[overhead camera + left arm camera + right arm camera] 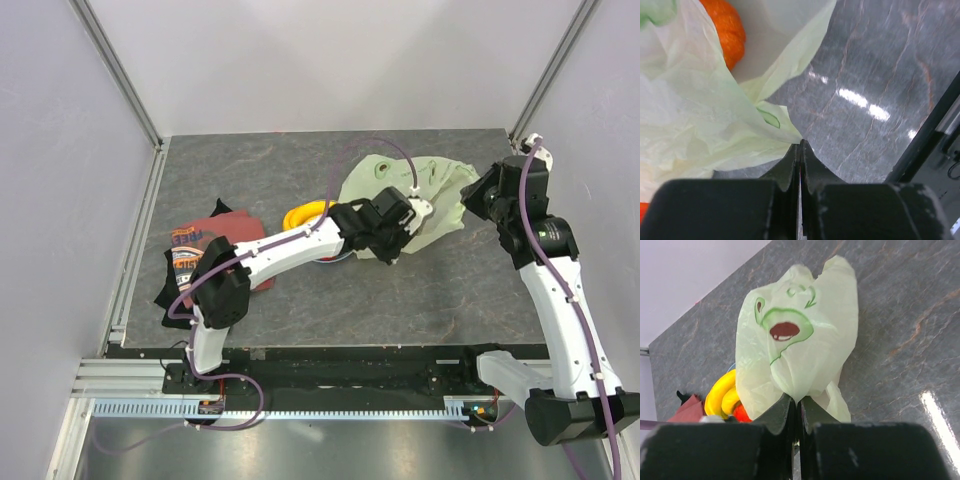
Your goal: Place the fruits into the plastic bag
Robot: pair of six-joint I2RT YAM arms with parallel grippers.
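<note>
The pale yellow-green plastic bag (420, 190) with avocado prints lies crumpled at the back middle of the table, stretched between my two grippers. My left gripper (392, 248) is shut, with a corner of the bag's edge (715, 125) at its fingertips (794, 150). My right gripper (472, 200) is shut on a bunched fold of the bag (800, 340). Yellow bananas (305, 212) sit on a blue plate (338, 260) left of the bag, mostly hidden by the left arm. An orange-red fruit (727, 30) shows past the bag's edge. Bananas (720, 395) and a red-orange fruit (741, 413) show in the right wrist view.
A red printed T-shirt (200, 250) with dark cloth lies at the left, beside the left arm's base. Metal frame posts and white walls enclose the table. Bare grey tabletop (440, 290) lies in front of the bag.
</note>
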